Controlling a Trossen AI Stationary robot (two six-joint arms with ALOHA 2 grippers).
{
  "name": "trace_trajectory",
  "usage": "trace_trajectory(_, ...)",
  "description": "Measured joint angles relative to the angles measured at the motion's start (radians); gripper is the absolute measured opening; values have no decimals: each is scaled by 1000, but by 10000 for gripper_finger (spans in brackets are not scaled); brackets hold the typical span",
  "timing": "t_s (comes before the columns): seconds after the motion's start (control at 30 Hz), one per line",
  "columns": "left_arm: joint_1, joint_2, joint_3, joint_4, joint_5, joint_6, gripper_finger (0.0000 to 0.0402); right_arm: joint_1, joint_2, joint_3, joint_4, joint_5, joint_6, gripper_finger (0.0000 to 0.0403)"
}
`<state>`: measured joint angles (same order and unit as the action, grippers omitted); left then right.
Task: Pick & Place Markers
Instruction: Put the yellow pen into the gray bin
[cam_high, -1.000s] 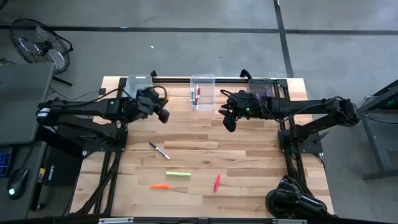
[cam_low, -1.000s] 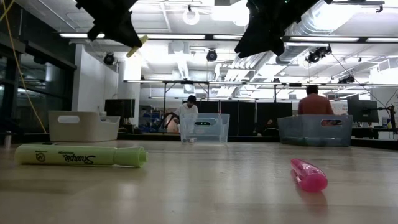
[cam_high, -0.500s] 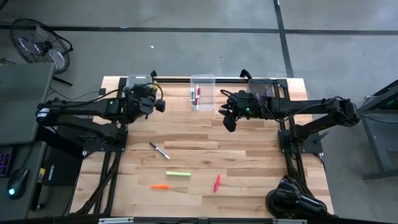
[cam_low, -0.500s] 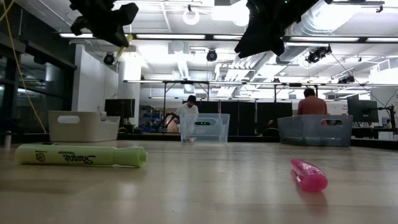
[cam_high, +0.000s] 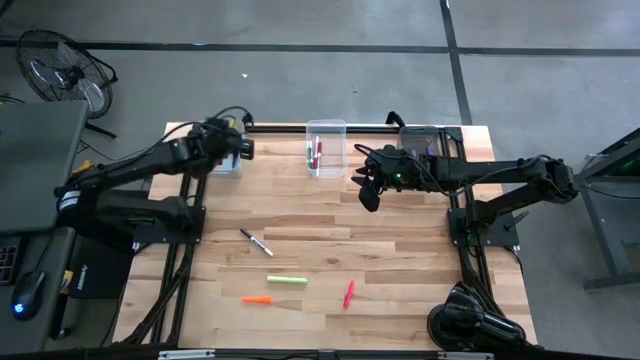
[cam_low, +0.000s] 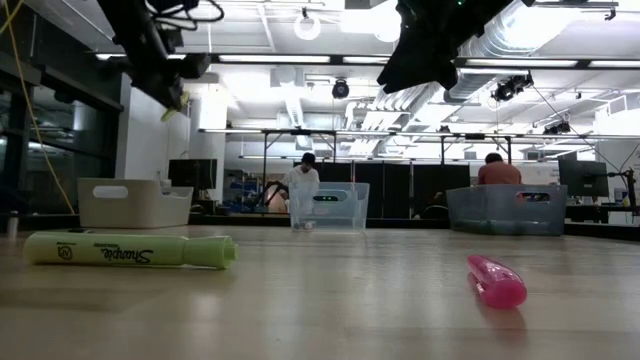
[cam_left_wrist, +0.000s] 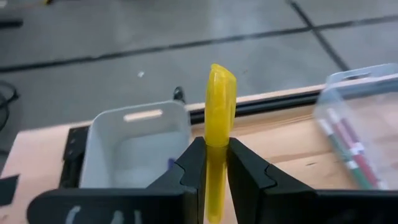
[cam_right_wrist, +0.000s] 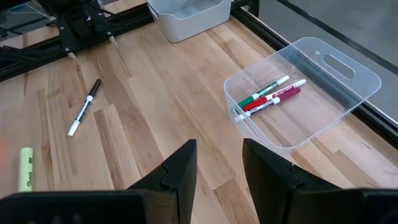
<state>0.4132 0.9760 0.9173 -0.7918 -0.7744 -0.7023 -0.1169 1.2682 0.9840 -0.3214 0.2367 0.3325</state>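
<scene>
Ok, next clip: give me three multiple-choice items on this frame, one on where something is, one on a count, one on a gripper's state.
1. Where does the left gripper hang?
A. over the white bin at the table's far left
B. over the red marker
C. off the table's near edge

2. How many markers lie loose on the bare table top?
A. two
B. four
C. seven

3. What is the state of the right gripper?
A. shut on a green marker
B. open and empty
C. shut on the clear bin's rim

Answers:
1 A: the high view puts it above the white bin.
2 B: black-and-white marker, light green marker, orange marker, red marker.
3 B: the right wrist view shows its jaws apart with nothing between them.
</scene>
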Motion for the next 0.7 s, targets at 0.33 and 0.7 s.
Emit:
trace_trajectory(0.33, 257, 14, 0, -23, 174, 71, 44, 0, 0, 0, 0, 0, 0, 119)
trace_trajectory(0.7, 397, 111, 0, -27, 298, 130, 44, 0, 0, 0, 0, 0, -1, 119)
